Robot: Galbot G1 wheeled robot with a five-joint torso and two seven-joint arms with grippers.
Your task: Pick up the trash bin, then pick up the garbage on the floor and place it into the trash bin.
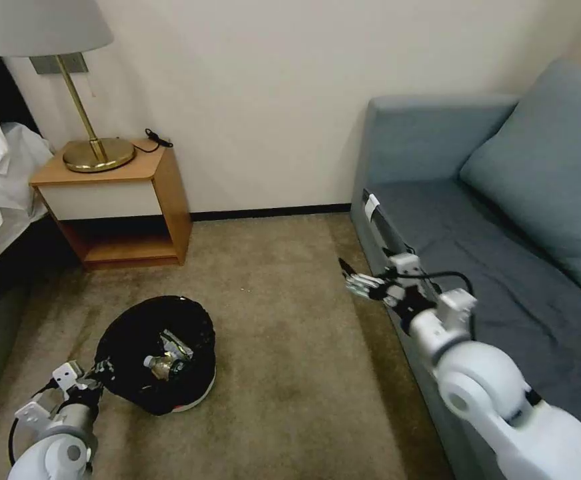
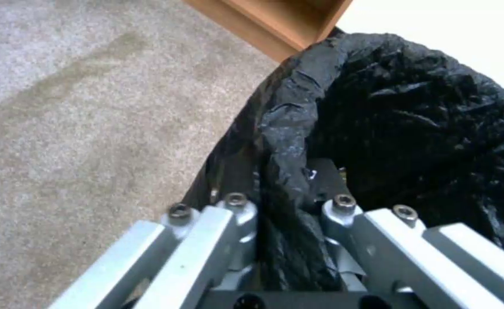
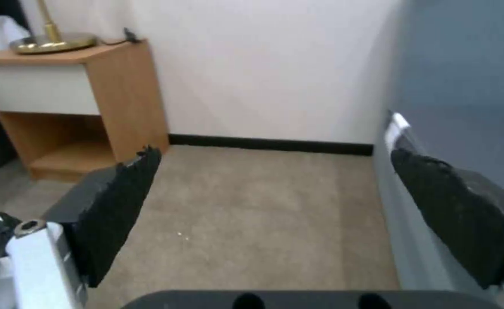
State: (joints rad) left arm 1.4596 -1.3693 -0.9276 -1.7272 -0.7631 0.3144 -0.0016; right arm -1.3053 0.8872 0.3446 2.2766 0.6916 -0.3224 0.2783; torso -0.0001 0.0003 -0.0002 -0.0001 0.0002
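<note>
The left claw (image 1: 100,375) sits low at seven o'clock in the head view, clamped shut on the bag-lined rim of the trash bin (image 1: 157,353), which lies just ahead of it on the carpet (image 1: 283,347). The left wrist view shows black plastic pinched between the fingers (image 2: 238,214); the head view shows a bottle (image 1: 160,365) and a wrapper (image 1: 175,347) inside the bin. The right claw (image 1: 353,280) hovers at three o'clock beside the sofa (image 1: 477,220), spread wide and empty. Farther off at eleven o'clock is a nightstand (image 1: 120,200).
</note>
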